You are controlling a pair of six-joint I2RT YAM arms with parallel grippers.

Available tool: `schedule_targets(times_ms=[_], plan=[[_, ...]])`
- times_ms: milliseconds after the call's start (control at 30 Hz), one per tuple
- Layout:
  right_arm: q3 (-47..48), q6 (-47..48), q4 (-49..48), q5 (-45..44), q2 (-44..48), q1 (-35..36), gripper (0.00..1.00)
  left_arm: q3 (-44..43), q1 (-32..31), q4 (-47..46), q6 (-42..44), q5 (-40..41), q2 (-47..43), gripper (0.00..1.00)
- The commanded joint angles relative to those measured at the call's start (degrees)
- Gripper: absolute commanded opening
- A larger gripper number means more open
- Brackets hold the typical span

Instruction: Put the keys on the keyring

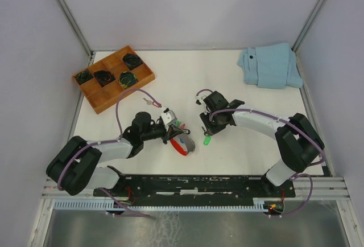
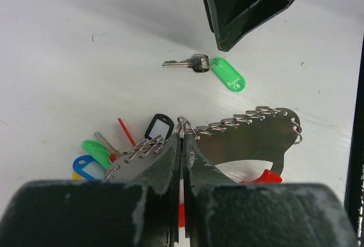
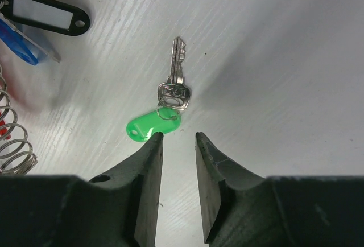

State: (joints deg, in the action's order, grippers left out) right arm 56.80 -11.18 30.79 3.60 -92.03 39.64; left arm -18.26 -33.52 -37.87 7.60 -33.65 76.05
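One of the keys [image 3: 173,90], silver with a green tag [image 3: 152,126], lies flat on the white table. My right gripper [image 3: 177,138] hangs just above the tag, open, with nothing between its fingers. From above, this key [image 1: 207,140] lies just right of the keyring [image 1: 182,146]. My left gripper [image 2: 182,139] is shut on the keyring [image 2: 250,139], pinching a small ring on its metal plate edge. A red band [image 2: 266,177], a black-framed tag [image 2: 159,127], a blue tag [image 2: 85,166] and another green tag [image 2: 95,151] hang from it. The green-tagged key [image 2: 200,63] lies beyond, under the right fingers [image 2: 239,8].
A wooden compartment tray [image 1: 96,100] with dark coiled items stands at the back left. A folded light-blue cloth [image 1: 270,65] lies at the back right. Enclosure walls bound the table on three sides.
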Motion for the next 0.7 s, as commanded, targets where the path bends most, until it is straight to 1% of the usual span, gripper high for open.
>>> schedule_targets(times_ms=[0,100,233,367,567,667], plan=[[3.0,0.7,-0.5,-1.3,-0.8,0.2,0.38,-1.9,-0.1,-3.3,1.2,-2.4,0.0,0.03],[3.2,1.5,-0.6,0.0,-1.9,0.7,0.40,-1.9,-0.1,-3.2,1.3,-2.5,0.1,0.03],[4.0,2.9,-0.4,-1.8,-2.7,3.5,0.44,-2.3,-0.1,-3.0,1.2,-3.0,0.6,0.03],[5.0,3.0,-0.3,-3.8,-5.2,3.9,0.45,-2.3,-0.1,-2.8,1.2,-3.0,0.5,0.03],[5.8,2.9,-0.5,-4.9,-7.6,4.6,0.41,-2.5,-0.1,-2.7,1.2,-3.2,0.8,0.03],[6.1,2.9,-0.3,-5.1,-8.3,4.6,0.38,-2.5,-0.2,-2.7,1.2,-3.4,0.8,0.03]])
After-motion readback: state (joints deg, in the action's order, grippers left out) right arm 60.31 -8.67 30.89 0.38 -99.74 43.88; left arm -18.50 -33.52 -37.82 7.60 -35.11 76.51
